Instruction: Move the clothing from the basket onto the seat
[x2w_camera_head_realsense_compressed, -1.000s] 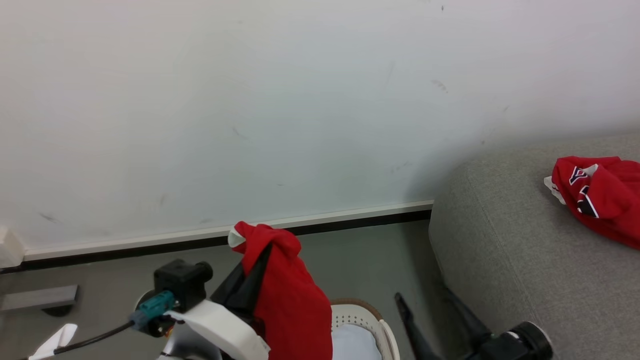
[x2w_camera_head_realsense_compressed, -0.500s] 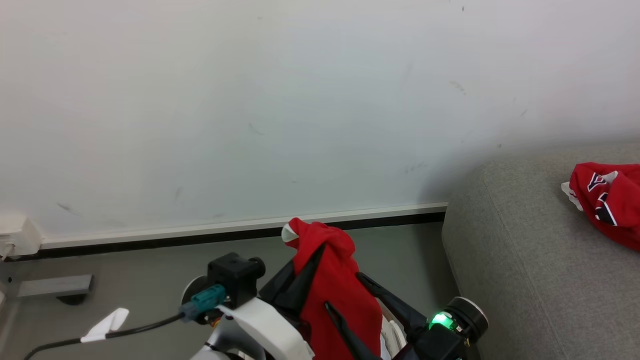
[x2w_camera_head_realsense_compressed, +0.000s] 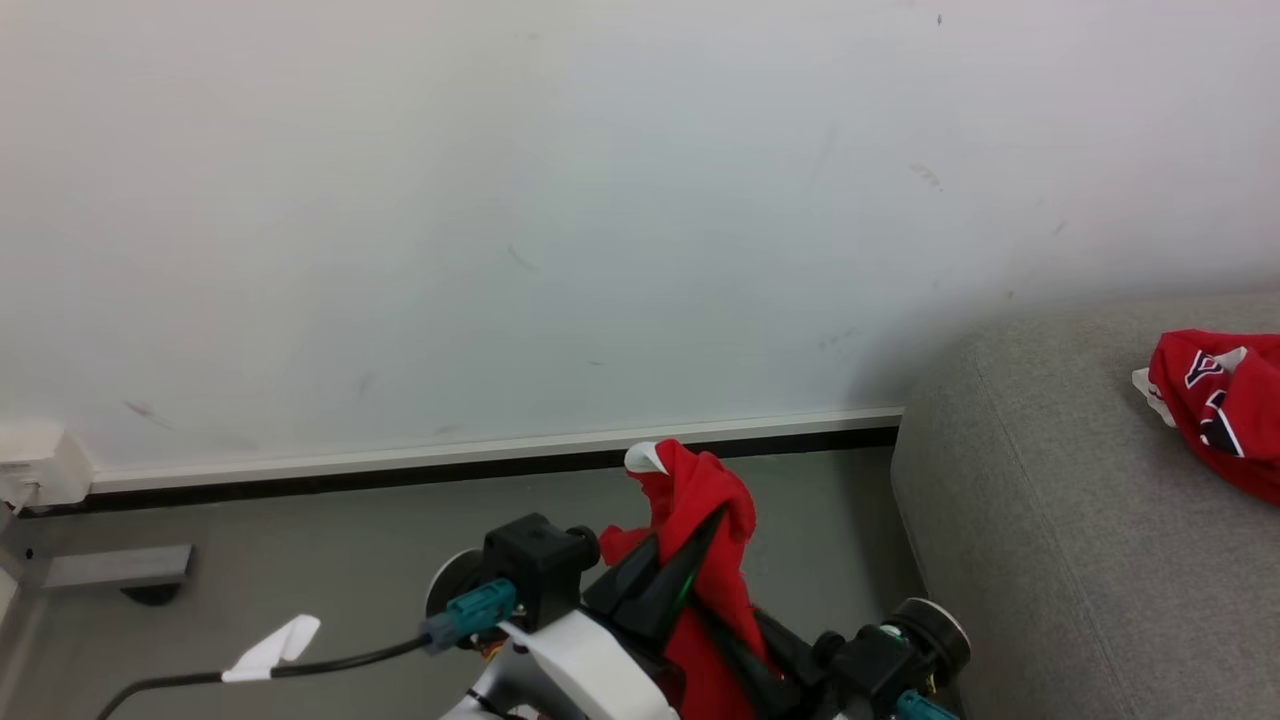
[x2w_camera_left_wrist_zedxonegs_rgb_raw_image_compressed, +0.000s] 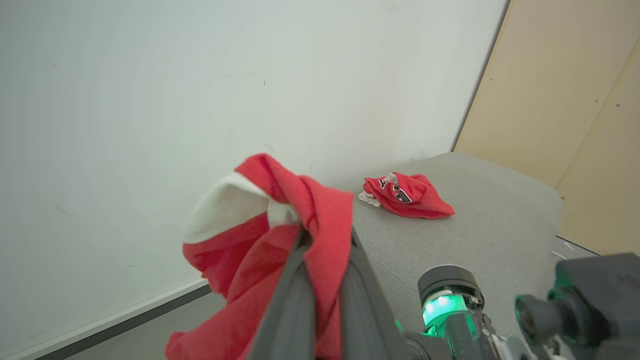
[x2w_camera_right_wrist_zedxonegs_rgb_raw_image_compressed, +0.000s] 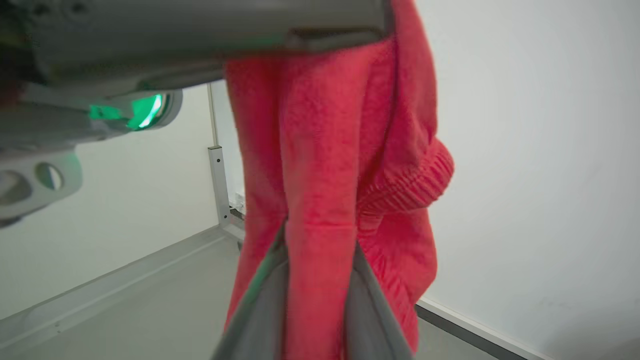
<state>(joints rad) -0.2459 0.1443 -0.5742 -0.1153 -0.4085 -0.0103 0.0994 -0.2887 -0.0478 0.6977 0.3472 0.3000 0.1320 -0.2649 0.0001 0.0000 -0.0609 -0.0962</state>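
Low in the centre of the head view, the left gripper (x2w_camera_head_realsense_compressed: 703, 528) is clamped on a red garment (x2w_camera_head_realsense_compressed: 690, 490) with white trim, held up above the floor (x2w_camera_head_realsense_compressed: 330, 540). The right gripper (x2w_camera_right_wrist_zedxonegs_rgb_raw_image_compressed: 320, 240) pinches its hanging fold narrowly. A second red garment (x2w_camera_head_realsense_compressed: 1215, 410) lies on the grey sofa (x2w_camera_head_realsense_compressed: 1040, 540) at the right edge

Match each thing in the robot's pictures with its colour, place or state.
Things:
1. left gripper
2. hanging garment
3. crumpled garment
4. sofa

Descriptions:
a. grey
b. shut on red cloth
c. lying on the sofa
d. dangling in the air

Pairs: 1-b, 2-d, 3-c, 4-a
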